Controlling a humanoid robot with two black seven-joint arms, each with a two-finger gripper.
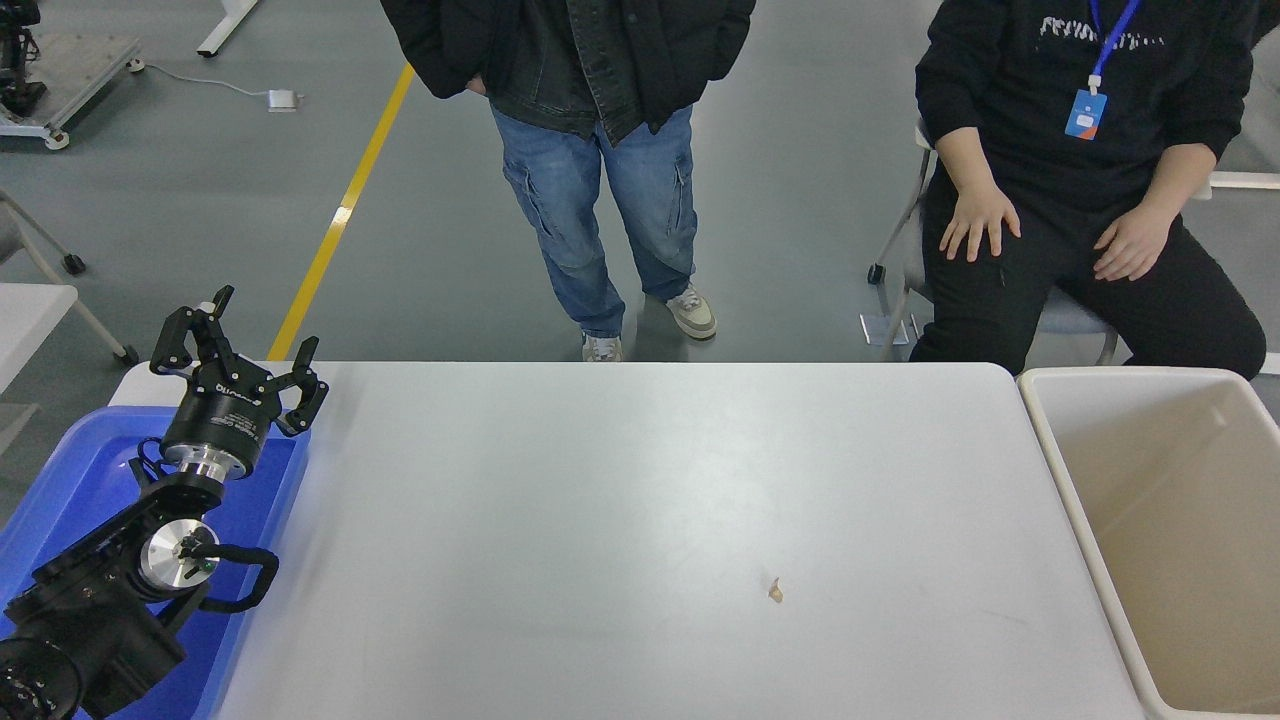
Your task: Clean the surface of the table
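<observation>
The white table surface (600, 480) fills the frame's centre, rigid and smooth; one small, light tan scrap (774, 591) lies lower right, needing a fingertip pinch. The left gripper (240, 345), jaws spread wide, is at the left.

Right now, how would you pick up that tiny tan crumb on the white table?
Probably pinch the tan crumb from straight above, fingertips closing across its narrow width. It lies flat and alone on the table surface, with no edge to slide under.
</observation>
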